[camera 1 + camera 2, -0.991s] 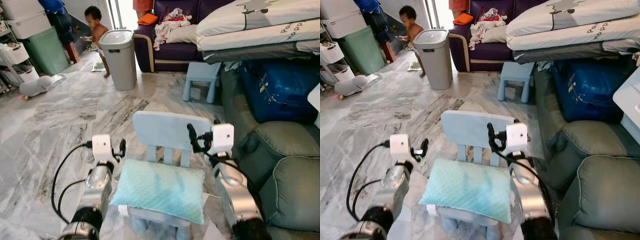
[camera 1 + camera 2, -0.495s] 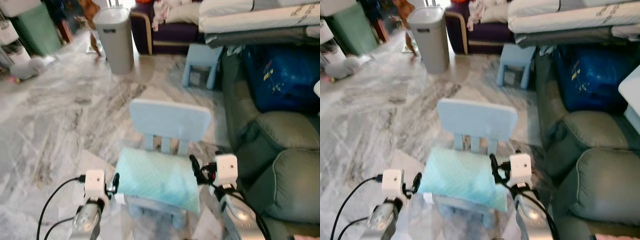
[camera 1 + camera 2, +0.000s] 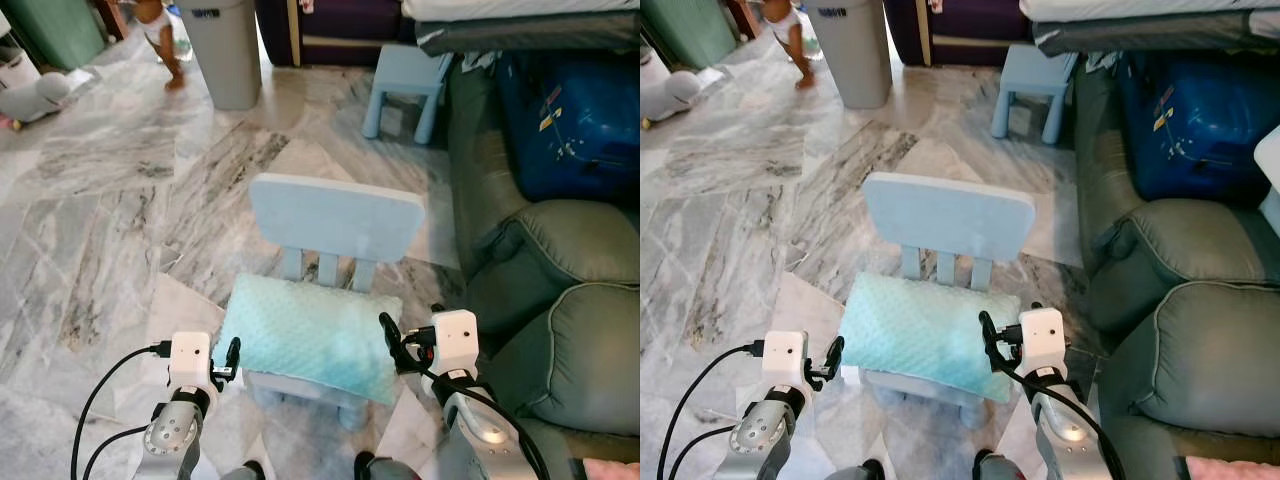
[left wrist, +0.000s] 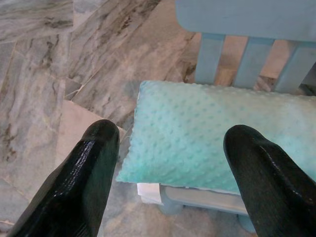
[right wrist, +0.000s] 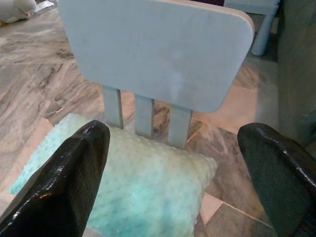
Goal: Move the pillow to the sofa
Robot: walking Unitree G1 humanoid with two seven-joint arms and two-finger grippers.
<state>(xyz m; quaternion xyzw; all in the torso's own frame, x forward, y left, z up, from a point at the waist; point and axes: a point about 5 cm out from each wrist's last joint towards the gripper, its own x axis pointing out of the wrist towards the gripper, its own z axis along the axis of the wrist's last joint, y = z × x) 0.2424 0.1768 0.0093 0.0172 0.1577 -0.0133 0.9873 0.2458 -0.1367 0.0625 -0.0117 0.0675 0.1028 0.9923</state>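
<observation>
A mint-green dotted pillow (image 3: 310, 335) lies flat on the seat of a small pale-blue child's chair (image 3: 337, 219). My left gripper (image 3: 232, 356) hovers just off the pillow's left end, open, with nothing between its fingers (image 4: 84, 177). My right gripper (image 3: 390, 345) stands at the pillow's right end, open wide and empty; its fingers (image 5: 69, 173) frame the pillow (image 5: 143, 192) and the chair back (image 5: 158, 49). A grey-green sofa (image 3: 560, 330) stands to the right of the chair.
A small blue stool (image 3: 405, 75) and a grey bin (image 3: 222, 50) stand further back on the marble floor. A blue bag (image 3: 570, 110) sits on the sofa's far end. A child's legs (image 3: 160, 40) are near the bin. Pale floor tiles lie under the chair.
The camera has tilted further down and the view has sharpened. Both grippers stay low at the pillow's two ends. The child has moved beside the bin.
</observation>
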